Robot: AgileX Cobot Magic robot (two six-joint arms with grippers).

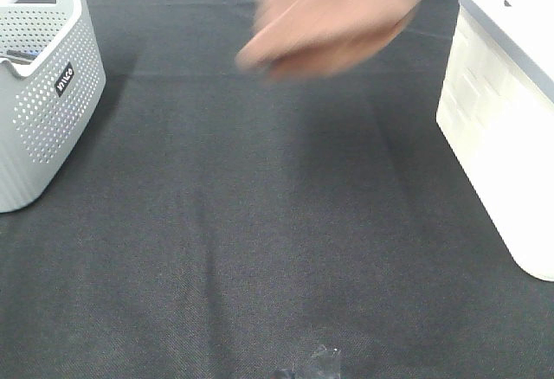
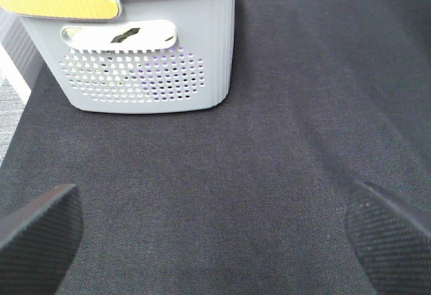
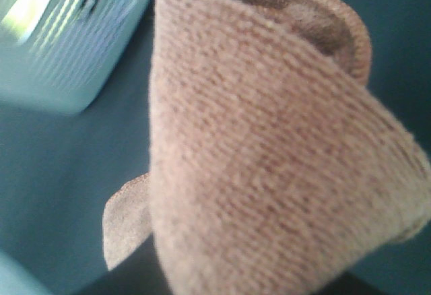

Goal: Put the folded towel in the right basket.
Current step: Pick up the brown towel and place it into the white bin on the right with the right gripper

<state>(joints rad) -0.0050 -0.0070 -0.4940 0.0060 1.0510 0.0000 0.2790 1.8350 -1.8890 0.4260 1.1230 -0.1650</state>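
The folded brown towel (image 1: 333,20) hangs in the air above the far middle of the black table, blurred by motion. It fills the right wrist view (image 3: 269,160), where it drapes over my right gripper and hides the fingers; the gripper is shut on it. The right basket (image 1: 502,111) is white and stands at the table's right edge, to the right of the towel. A pale ribbed basket wall (image 3: 60,39) shows beside the towel in the right wrist view. My left gripper (image 2: 215,241) is open and empty, well above the table, facing the grey basket (image 2: 141,59).
The grey perforated basket (image 1: 43,93) stands at the left edge and holds some items. A small piece of clear, shiny tape (image 1: 316,366) lies at the near edge. The black cloth table (image 1: 260,223) spans the space between the two baskets.
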